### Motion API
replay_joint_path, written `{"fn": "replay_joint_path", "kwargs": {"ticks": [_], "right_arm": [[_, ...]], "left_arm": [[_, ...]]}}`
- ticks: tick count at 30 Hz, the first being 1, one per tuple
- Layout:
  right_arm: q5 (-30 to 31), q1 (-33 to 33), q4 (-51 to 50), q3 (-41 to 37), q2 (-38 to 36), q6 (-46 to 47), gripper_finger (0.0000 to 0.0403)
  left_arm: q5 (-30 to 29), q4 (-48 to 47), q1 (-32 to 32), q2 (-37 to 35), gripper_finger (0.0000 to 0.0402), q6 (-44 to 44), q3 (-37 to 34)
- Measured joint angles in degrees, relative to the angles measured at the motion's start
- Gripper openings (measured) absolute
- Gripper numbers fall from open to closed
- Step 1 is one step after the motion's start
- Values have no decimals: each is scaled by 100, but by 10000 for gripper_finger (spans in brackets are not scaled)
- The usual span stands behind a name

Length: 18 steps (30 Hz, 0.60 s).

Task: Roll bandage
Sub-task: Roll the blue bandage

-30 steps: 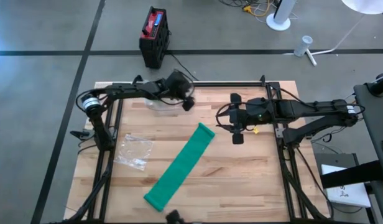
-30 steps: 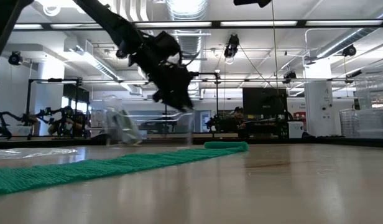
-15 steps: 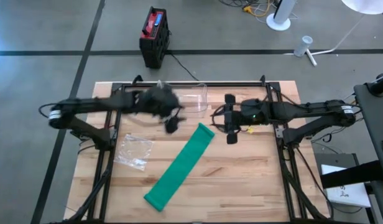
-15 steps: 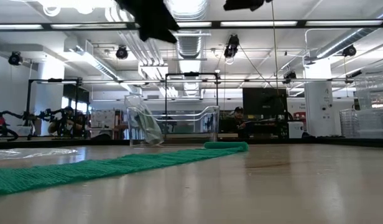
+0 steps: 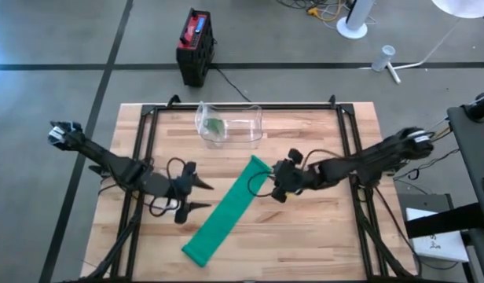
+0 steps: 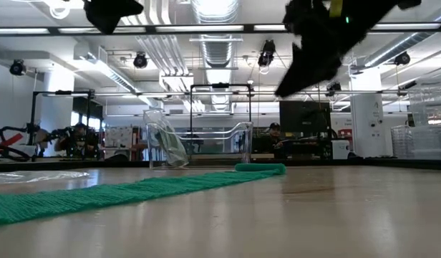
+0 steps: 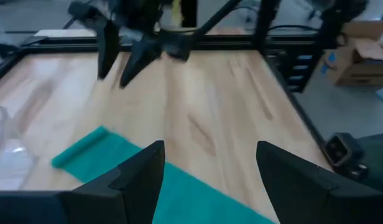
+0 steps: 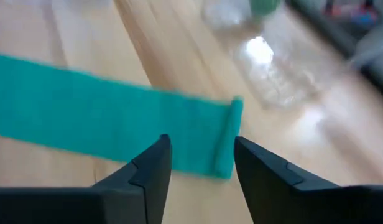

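A green bandage point(image 5: 226, 211) lies flat and slantwise on the wooden table, with a small rolled-up end point(image 5: 260, 163) at its far right; it also shows in the low view point(image 6: 134, 190). My left gripper point(image 5: 199, 196) is open and hovers just left of the bandage's middle, fingers pointing at it; its wrist view point(image 7: 210, 146) shows the bandage point(image 7: 117, 155) below. My right gripper point(image 5: 276, 187) is open, just right of the rolled end point(image 8: 234, 134), and its fingers point(image 8: 154, 168) stand above the strip without touching it.
A clear plastic container point(image 5: 230, 124) with something green inside stands at the far edge, also in the low view point(image 6: 199, 147). Black frame rails point(image 5: 348, 157) run along the table's left and right sides. Bare wood lies near the front right.
My left gripper has left the clear container at the far edge and swung toward the near left and up, beside the bandage's middle. The container has shifted right and stands still. My right gripper has moved toward the near edge and left, down to the bandage's rolled end.
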Motion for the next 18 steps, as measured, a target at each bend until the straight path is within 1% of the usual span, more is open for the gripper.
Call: {"fn": "replay_joint_path", "kwargs": {"ticks": [2,4,6,8,10,13,15,17,18], "right_arm": [[-16,251,448,-13,303,63,175],[-36,577,794,50,607,-225,179],[-69,879,1082,355,983,-465,180],[38,1179,961,727,1326,-554,181],[97,1409,838,1177,1653,-548,181],[302,1802,497,1837,2105,-465,181],[410,2003,281,2280,2367,-413,181],[545,2212,60,2718,2596,-234,181],[602,2280,-58,2942,2704,-152,181]], "left_arm": [[-55,-41,-244,26,245,-137,-94],[-62,-7,-488,207,245,-361,-91],[-105,-125,-795,390,243,-601,-66],[-108,-69,-1138,755,239,-892,139],[-154,-333,-1539,1100,235,-1212,314],[-165,-255,-2069,1921,229,-1535,722],[-166,-721,-2346,2435,223,-1760,979],[66,-943,-2515,3054,216,-1974,1304],[147,-1272,-2589,3252,212,-2081,1432]]}}
